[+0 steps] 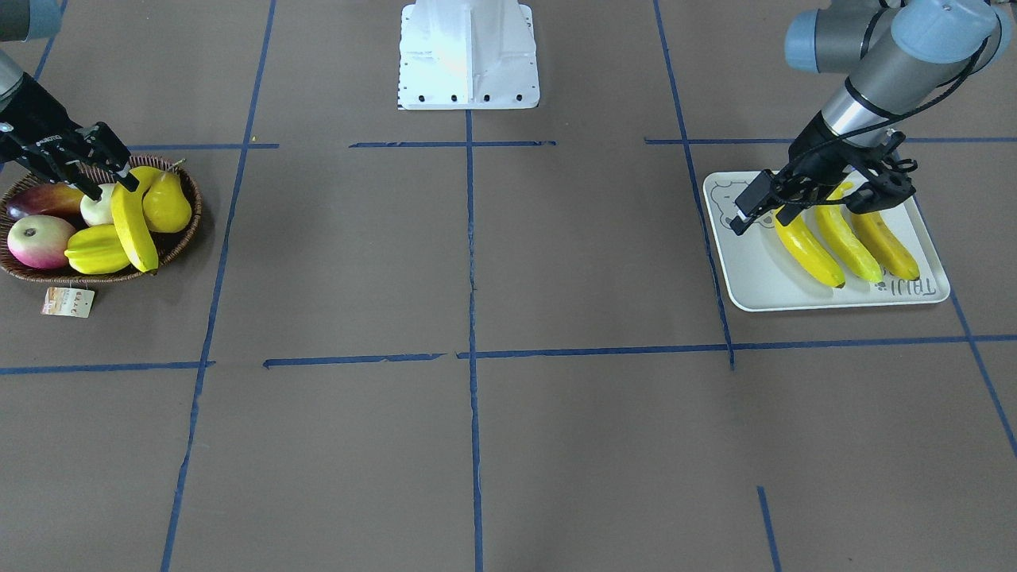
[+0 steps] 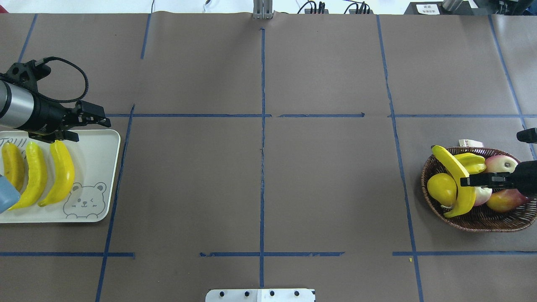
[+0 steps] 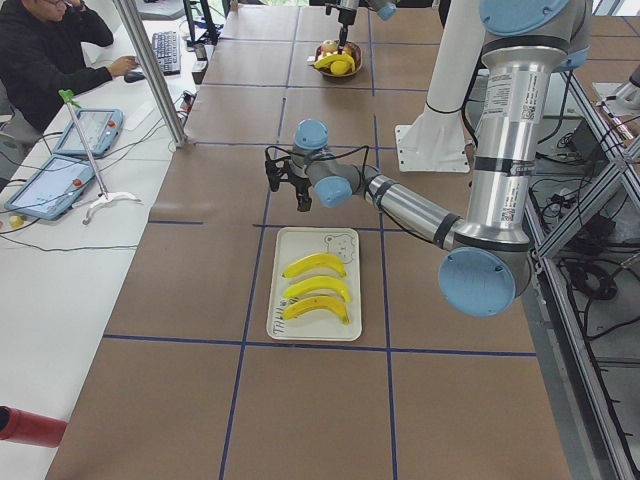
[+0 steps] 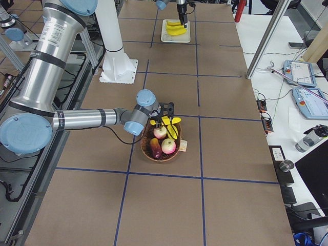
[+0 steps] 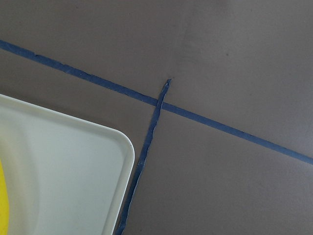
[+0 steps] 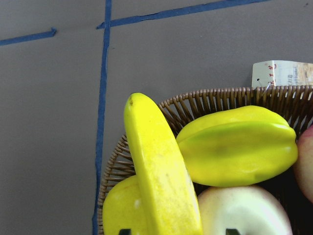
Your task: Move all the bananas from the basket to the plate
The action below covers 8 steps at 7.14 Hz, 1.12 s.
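Last banana (image 2: 453, 165) lies in the basket (image 2: 474, 226), right of frame.
Right hand (image 2: 466, 181) is released, astride its middle, fingers across the long axis; three bananas (image 2: 63, 172) lie on the plate (image 2: 98, 180).

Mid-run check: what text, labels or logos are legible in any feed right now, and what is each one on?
"TAIJI": lettering on the plate, upside down in the front-facing view; nothing more is legible beside it.
Paper tag by the basket: print too blurred to read.
White print on the right end effector: too small to read.
Stickers on the left arm: too small to read.
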{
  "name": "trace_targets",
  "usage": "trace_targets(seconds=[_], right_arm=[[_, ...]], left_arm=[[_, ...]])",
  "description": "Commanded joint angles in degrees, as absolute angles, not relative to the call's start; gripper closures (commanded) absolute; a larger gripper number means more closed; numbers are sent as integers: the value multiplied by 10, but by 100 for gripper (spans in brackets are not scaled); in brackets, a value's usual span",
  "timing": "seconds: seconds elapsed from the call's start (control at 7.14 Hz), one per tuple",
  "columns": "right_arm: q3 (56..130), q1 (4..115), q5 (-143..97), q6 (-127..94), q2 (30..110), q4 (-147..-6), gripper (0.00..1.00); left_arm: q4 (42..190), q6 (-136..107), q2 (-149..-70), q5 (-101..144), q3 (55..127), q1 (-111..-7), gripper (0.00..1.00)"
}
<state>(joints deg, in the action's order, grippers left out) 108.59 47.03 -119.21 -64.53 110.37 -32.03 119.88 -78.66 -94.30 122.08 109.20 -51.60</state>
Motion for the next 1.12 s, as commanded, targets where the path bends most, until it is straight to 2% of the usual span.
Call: trace_targets(seconds=[0.0,0.56,0.7,0.84,0.98], right_arm=[[1086,459,-1193,-646,1103,-321,29],[1085,446,-1192,-651,1102,-321,29],[1085,445,-1192,-651,1101,-321,35],[1085,446,-1192,-650,1102,-320,58],[1085,446,-1193,-650,1102,-320,74]], left_arm=[[1199,-787,-942,1221,1092,-516,1],[1199,-787,-942,1221,1092,-516,1],[1199,-787,-942,1220,1092,-516,1],[1199,-787,-942,1220,1092,-516,1],[1199,-787,-942,1220,1092,-516,1]])
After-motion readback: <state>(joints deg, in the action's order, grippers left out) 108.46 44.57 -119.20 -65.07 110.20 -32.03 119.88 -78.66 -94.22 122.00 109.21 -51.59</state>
